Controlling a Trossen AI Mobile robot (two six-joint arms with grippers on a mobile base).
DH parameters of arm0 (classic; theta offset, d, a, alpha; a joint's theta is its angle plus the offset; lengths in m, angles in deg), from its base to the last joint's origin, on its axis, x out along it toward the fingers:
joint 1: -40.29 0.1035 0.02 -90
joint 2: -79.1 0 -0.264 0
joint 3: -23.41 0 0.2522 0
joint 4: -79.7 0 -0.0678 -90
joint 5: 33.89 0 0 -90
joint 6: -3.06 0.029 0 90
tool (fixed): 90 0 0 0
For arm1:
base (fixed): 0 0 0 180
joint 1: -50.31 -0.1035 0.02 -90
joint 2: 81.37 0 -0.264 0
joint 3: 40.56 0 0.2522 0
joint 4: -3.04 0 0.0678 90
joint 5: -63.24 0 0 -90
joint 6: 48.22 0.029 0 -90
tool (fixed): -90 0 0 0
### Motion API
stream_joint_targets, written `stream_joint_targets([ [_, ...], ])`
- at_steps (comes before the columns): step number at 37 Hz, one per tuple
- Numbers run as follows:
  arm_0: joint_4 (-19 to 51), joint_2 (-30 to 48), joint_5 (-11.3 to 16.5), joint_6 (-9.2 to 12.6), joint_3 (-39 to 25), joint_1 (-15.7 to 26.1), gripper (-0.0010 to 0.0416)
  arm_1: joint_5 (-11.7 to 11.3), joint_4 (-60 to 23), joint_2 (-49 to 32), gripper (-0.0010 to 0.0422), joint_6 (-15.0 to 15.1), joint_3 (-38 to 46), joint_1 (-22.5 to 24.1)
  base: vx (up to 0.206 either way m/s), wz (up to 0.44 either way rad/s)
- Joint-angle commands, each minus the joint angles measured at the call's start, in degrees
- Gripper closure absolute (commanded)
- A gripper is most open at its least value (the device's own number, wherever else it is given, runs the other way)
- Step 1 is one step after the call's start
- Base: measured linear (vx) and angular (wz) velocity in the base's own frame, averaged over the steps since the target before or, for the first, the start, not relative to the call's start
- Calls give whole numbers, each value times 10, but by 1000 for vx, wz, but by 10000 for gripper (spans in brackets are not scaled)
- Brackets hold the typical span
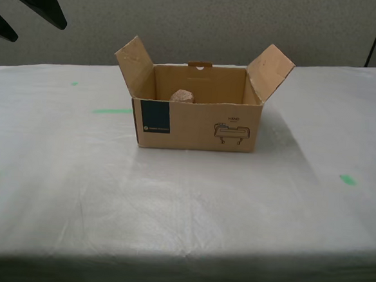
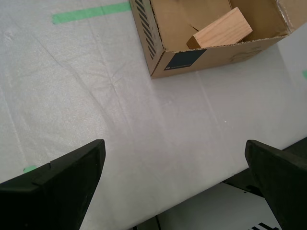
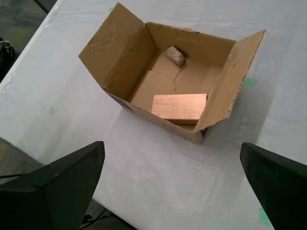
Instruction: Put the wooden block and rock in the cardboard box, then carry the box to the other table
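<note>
Now, from the exterior view only a little can be made out inside the cardboard box (image 1: 199, 125): the rock (image 1: 183, 96) is glimpsed as a pale lump just above the front wall, and the wooden block is hidden entirely behind that wall. The block (image 3: 179, 106) is picked up in the first wrist view, lying flat on the box floor against one wall, its long axis running along that wall, while the rock (image 3: 175, 55) is seen at the opposite wall, well apart from it. In the second wrist view the block (image 2: 220, 28) is caught again, lying flat by the wall with the dark blue label (image 2: 184, 59); the rock is not seen there, and the box's far part is cut off by the frame edge. The box is set on the white-draped table (image 1: 190, 206), its two side flaps (image 1: 136, 64) splayed up and outward, its printed front face turned towards the exterior camera, green tape marks (image 1: 112, 111) scattered around it. My first gripper (image 3: 172, 182) is held wide apart above the cloth, nothing between its jaws, nothing touched. My second gripper (image 2: 175, 179) is likewise spread wide over the table's edge, empty, well clear of the box. Dark shapes at the exterior view's upper left corner are cut off and cannot be identified.
</note>
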Motion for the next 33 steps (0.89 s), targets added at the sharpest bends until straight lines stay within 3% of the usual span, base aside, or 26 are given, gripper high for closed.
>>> stream_joint_targets([
  [1,-1,0,0,0,0,0,12,-1,0,0,14,-1,0,0,0,0],
  [33,-1,0,0,0,0,0,12,-1,0,0,14,-1,0,0,0,0],
])
